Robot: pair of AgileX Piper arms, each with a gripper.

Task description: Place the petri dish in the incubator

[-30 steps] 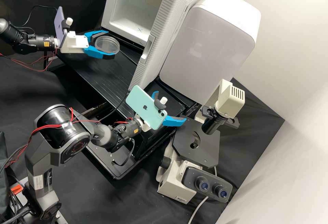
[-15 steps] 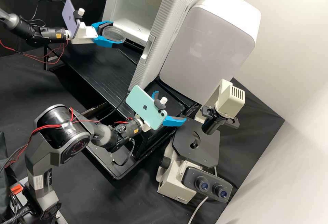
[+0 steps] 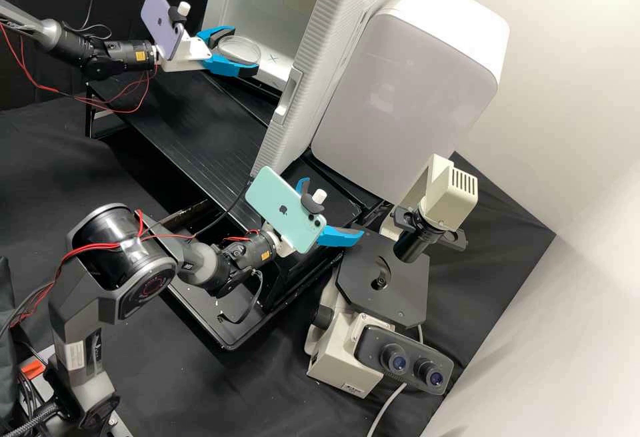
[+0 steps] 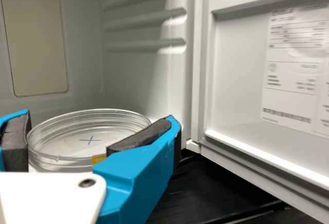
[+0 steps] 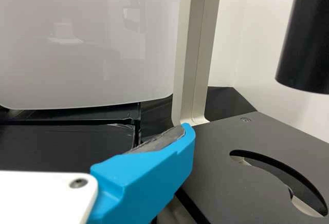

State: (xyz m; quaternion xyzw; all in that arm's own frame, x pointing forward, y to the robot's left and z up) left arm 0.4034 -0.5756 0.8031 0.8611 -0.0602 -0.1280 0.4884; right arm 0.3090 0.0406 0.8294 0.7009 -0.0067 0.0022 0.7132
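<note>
- L gripper (image 3: 232, 58): clamped on petri dish (image 3: 239, 50), pads on opp. sides of the rim. Dish looks level, lid on, as far as I can tell. It hangs in the air at the mouth of the incubator (image 3: 267, 3), above the bench (image 3: 200, 143), not yet set down.
- Step in hand, my read: carry dish in, lower to chamber floor. Go straight in, wrist flat so the lid doesn't slide.
- Aim for blue X mark (image 3: 273, 58) on the floor. In the L wrist view an X shows through the dish, so line looks about right.
- Side-wall ledges (image 4: 144, 44) sit above the dish, so stay low under them.
- Lower till the base touches before you let go. A drop could pop the lid.
- Open only enough to clear the rim, then back out along the same line.
- Door (image 3: 320, 57) stands open to the right. Give that side room.
- R gripper (image 3: 340, 235): parked by microscope stage (image 3: 383, 277), well apart from the dish. Can't tell if apart or together. Leave it there.
</note>
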